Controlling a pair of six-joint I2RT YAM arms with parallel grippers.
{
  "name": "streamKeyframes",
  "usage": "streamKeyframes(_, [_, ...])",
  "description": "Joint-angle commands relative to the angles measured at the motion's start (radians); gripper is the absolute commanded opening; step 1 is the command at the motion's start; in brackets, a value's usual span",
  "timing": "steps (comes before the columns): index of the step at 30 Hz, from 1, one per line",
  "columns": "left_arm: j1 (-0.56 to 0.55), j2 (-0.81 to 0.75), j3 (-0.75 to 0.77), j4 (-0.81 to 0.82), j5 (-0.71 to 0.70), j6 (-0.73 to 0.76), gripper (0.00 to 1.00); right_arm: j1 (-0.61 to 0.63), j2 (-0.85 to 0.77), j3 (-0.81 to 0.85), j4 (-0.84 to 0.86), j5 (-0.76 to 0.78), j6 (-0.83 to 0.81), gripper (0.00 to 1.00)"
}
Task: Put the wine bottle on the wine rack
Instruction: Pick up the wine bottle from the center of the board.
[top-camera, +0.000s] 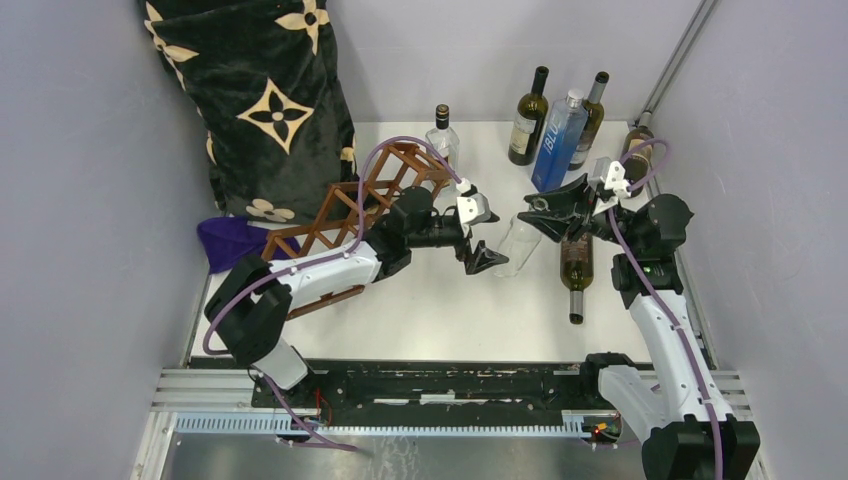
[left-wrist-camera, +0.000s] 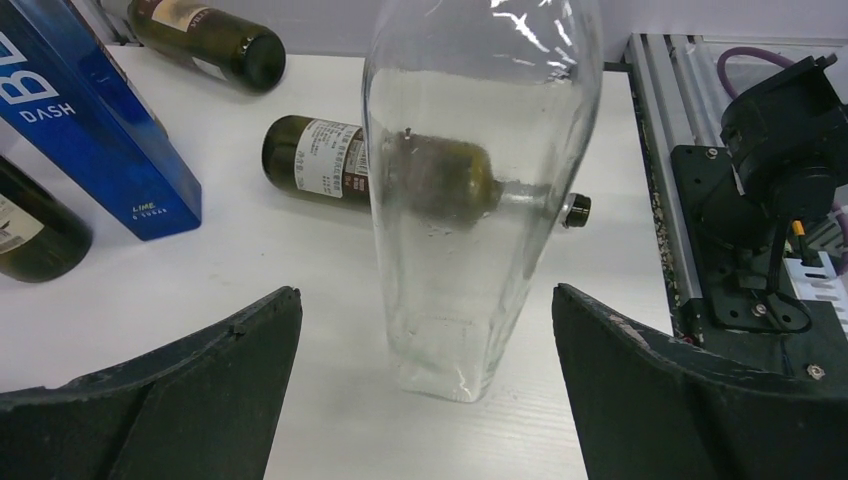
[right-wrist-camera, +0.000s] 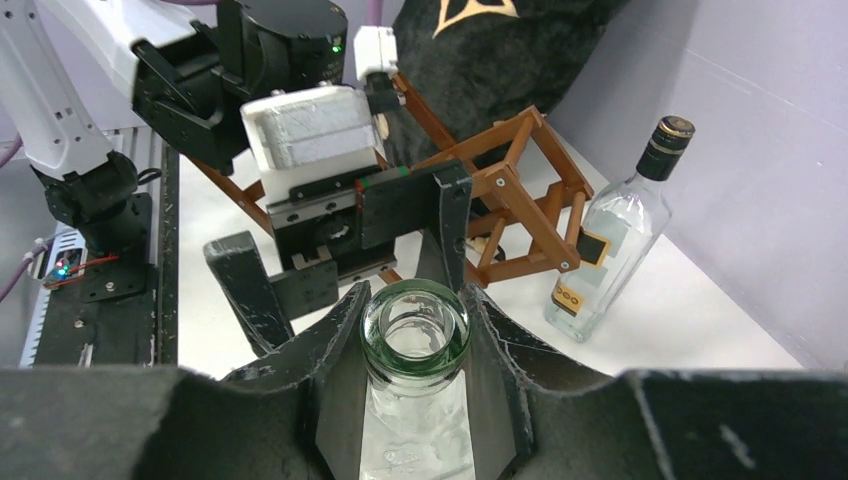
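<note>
clear bottle (left-wrist-camera: 480, 200) upright, neck pinched in right hand (right-wrist-camera: 415, 305)

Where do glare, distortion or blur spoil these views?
Left wrist: glare streaks on the clear bottle, and the dark bottle lying behind it looks warped through the glass. Right wrist: the right gripper, near the lens, is soft and dark. Top external: evenly lit, sharp.

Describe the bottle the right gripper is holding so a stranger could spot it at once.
On the white table, look between the wine rack on the left and the dark bottle lying on its side. The clear glass bottle is held in the air there, its neck clamped in the right gripper. Unlike its neighbours it has no cap and no label.
</note>
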Motion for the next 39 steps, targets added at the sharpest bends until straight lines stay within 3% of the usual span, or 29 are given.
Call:
streamKeyframes(1, [-0.007, 0.023, 0.009, 0.123, 0.007, -0.001, 1.00, -0.002, -0.019, 0.032, 0.154, -0.022, 0.080, 0.00])
streamKeyframes(16, [-0.008, 0.120, 0.043, 0.266, 0.143, -0.128, 0.97, 0.011, 0.025, 0.073, 0.296, -0.008, 0.219, 0.00])
streamKeyframes(22, [-0.009, 0.155, 0.051, 0.343, 0.173, -0.209, 0.89, 0.012, 0.042, 0.078, 0.354, 0.001, 0.280, 0.00])
streamKeyframes(35, [-0.010, 0.179, 0.043, 0.436, 0.163, -0.253, 0.89, 0.012, 0.072, 0.108, 0.458, 0.018, 0.397, 0.00])
streamKeyframes(39, [-0.009, 0.182, 0.047, 0.448, 0.156, -0.264, 0.85, 0.012, 0.077, 0.118, 0.459, 0.020, 0.404, 0.00])
